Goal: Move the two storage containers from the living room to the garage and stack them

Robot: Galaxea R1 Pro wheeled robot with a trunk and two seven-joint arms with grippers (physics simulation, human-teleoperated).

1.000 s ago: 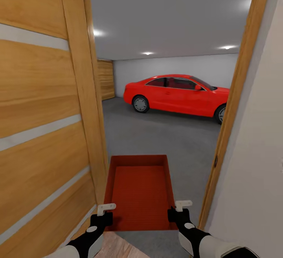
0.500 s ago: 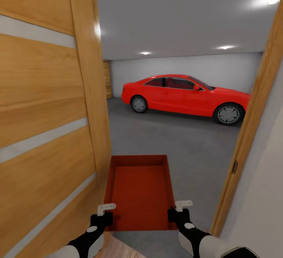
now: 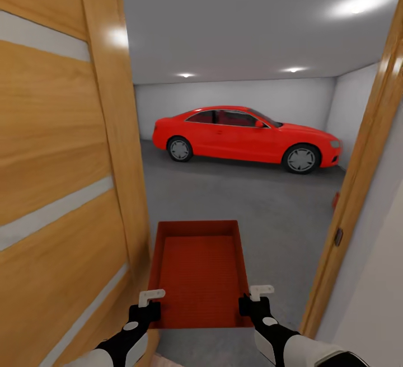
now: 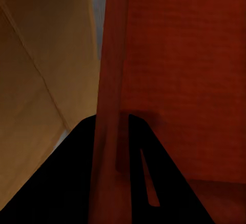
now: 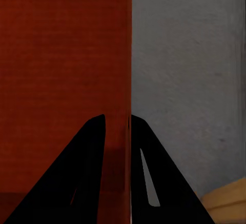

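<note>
door (image 3: 61,177) left, car (image 3: 246,137) beyond container (image 3: 198,272)

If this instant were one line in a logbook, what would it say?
place: doorway into garage | carried: container | left gripper: shut on its left wall | right gripper: shut on its right wall | ahead: floor, red car

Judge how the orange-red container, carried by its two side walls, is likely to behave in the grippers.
The container probably stays stiff: its walls look straight. Held near one end by left gripper and right gripper, it may sag forward. Smooth walls could slip.
</note>
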